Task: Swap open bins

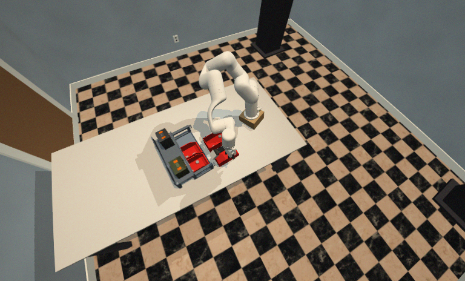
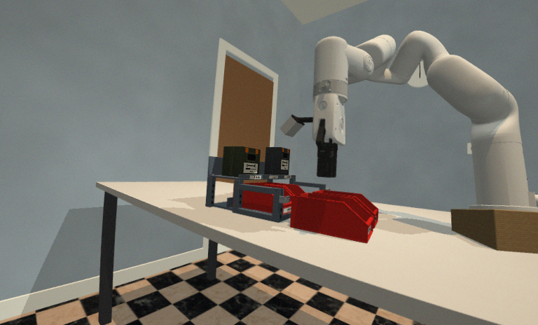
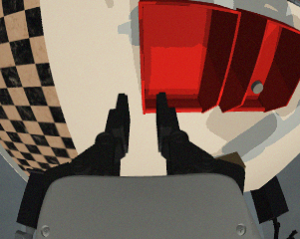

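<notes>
An empty red bin (image 1: 223,158) (image 2: 329,216) (image 3: 175,70) stands on the table, its base down. Close beside it stands a second red bin (image 1: 209,141) (image 3: 284,75) with a small round grey part (image 1: 220,136) (image 3: 257,87) in it; whether the two touch I cannot tell. My gripper (image 2: 327,176) (image 3: 142,106) is partly open, with nothing between its fingers, and hangs well above the empty bin. In the wrist view its fingertips appear on either side of that bin's outer wall. The grey shelf (image 1: 171,154) (image 2: 258,216) has an unfilled place (image 1: 183,137) at one end of its lower level.
Two red bins stand side by side on the lower level, one (image 1: 190,148) looking empty, the other (image 1: 202,165) holding a grey part. An olive box (image 1: 178,166) (image 2: 235,161) and a dark grey box (image 1: 165,139) (image 2: 276,161) stand on the upper board.
</notes>
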Robot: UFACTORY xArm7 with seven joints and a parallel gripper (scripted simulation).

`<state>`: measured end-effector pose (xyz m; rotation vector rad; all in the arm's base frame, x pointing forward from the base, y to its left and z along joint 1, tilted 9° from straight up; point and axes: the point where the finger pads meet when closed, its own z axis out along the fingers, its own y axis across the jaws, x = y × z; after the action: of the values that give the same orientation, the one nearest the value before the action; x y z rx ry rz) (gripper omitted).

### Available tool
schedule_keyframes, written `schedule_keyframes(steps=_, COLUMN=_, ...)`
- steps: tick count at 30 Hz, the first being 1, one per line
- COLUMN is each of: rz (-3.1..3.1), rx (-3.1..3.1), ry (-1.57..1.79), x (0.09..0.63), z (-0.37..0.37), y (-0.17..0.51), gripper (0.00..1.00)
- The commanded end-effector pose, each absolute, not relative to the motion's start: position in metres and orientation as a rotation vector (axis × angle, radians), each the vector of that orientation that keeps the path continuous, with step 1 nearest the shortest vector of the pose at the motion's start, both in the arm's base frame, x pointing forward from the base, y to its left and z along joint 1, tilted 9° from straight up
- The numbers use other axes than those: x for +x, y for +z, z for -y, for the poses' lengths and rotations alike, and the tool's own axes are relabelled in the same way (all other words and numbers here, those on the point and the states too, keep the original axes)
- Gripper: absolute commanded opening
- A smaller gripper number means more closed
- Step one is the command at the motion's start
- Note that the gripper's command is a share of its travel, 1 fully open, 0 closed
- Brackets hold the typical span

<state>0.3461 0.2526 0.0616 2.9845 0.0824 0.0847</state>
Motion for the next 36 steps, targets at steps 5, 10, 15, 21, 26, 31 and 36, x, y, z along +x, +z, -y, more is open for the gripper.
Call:
schedule_keyframes(steps=5, rz=-0.084, rx=2.986, ry=0.088, x=0.346, z=-0.255, y=0.071, gripper=0.26)
schedule_keyframes(steps=10, rz=-0.084, rx=2.986, ry=0.088, x=0.346, z=-0.255, y=0.076, gripper=0.26)
schedule_keyframes(steps=15, rz=-0.083, rx=2.986, ry=0.088, x=0.346, z=-0.256, y=0.078, gripper=0.26)
schedule_keyframes(steps=21, rz=-0.083, rx=2.986, ry=0.088, x=0.346, z=-0.256, y=0.080, gripper=0.26)
schedule_keyframes(steps=26, rz=-0.084, rx=2.986, ry=0.088, x=0.345, z=-0.256, y=0.081, gripper=0.26)
schedule_keyframes(steps=31, rz=-0.084, rx=2.986, ry=0.088, x=0.345, z=-0.256, y=0.081, gripper=0.26)
schedule_keyframes(steps=36, rz=-0.084, rx=2.986, ry=0.088, x=0.345, z=-0.256, y=0.081, gripper=0.00)
